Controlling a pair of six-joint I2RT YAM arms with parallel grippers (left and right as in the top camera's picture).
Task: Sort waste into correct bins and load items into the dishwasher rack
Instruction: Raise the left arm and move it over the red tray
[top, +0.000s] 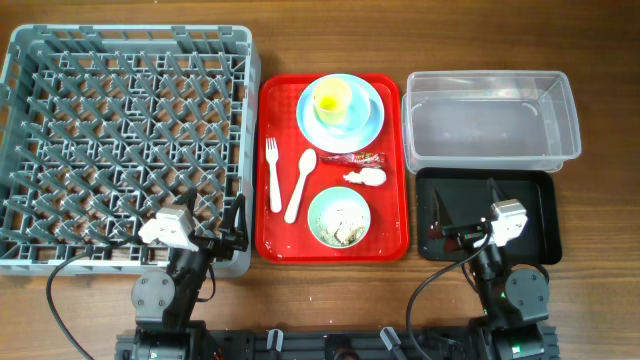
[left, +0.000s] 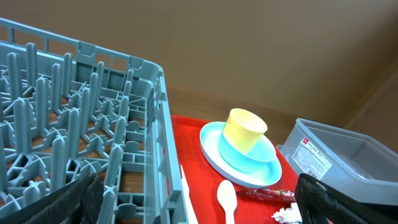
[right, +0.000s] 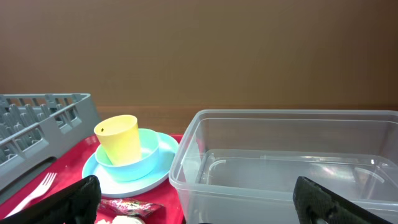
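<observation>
A: Progress?
B: None, I'd say. Dishwasher rack (top: 120, 140) and clear tub (top: 490, 130) hold nothing; black tray (top: 535, 205) holds a dark red item. Plate (top: 374, 112) with yellow cup (top: 332, 97), green bowl (top: 313, 215) with food scraps (top: 345, 232), fork (top: 273, 175), spoon (top: 300, 185), red wrapper (top: 355, 159) and tissue wad (top: 366, 178) all sit on the red serving tray (top: 275, 240).
A: End effectors?
B: Left end effector (left: 202, 202) and right end effector (right: 199, 199) both spread apart, holding nothing.
</observation>
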